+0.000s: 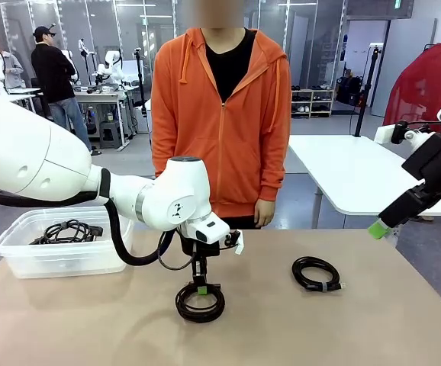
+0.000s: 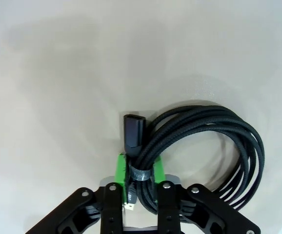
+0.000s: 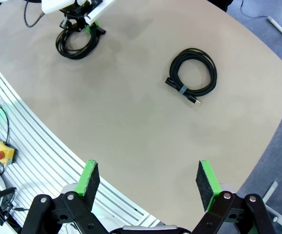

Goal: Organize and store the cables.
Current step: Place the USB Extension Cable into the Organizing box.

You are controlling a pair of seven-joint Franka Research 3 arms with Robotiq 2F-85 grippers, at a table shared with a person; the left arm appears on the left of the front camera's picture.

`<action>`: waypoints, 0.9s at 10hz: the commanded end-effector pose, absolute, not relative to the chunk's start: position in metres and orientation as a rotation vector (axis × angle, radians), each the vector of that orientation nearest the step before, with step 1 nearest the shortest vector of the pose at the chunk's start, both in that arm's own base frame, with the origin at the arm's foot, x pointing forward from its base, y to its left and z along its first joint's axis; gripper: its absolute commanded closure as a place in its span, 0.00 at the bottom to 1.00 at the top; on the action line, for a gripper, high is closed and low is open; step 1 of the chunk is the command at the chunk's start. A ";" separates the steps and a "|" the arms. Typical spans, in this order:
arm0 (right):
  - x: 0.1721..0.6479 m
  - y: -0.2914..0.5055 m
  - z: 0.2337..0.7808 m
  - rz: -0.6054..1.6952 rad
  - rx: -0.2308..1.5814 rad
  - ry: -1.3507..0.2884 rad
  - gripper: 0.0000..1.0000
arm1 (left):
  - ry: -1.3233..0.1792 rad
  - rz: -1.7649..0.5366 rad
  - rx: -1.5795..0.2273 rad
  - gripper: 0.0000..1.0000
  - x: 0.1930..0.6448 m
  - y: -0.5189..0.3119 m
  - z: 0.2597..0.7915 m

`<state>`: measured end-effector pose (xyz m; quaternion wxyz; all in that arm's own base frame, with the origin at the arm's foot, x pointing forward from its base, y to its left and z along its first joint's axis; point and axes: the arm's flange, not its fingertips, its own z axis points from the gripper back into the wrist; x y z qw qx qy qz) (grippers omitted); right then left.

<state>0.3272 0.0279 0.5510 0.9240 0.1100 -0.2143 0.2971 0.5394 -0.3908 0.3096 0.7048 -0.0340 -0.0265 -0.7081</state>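
1. Near coil (image 1: 200,303) of black cable: flat on the table (image 1: 91,328), front and middle, pinched at its band (image 2: 140,173) just beside the plug (image 2: 132,131).
2. Likely trouble: could slip or sag out of shape on the lift, with only one side of the loop between the pads (image 2: 119,168). Could then swing and catch on the bin's rim.
3. Second coil (image 1: 317,274): well apart to the right, not yet stored (nothing touching it).
4. Clear bin (image 1: 22,255): at the far left, other cables (image 1: 66,231) inside.
5. Left gripper (image 1: 200,288): narrowed onto the near coil, pointing straight down, wrist low.
6. Right gripper (image 3: 148,178): spread wide, empty, held high at the right.
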 end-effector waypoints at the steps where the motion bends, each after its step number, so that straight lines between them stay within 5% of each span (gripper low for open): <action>1: 0.328 0.029 0.553 0.611 0.219 -0.431 0.00 | -0.034 -1.555 -0.075 1.00 0.537 -0.390 0.308; 5: 0.328 0.029 0.553 0.611 0.219 -0.431 0.00 | -0.052 -1.534 -0.080 1.00 0.538 -0.389 0.314; 9: 0.328 0.029 0.553 0.611 0.219 -0.431 0.00 | -0.048 -1.575 -0.120 1.00 0.523 -0.386 0.392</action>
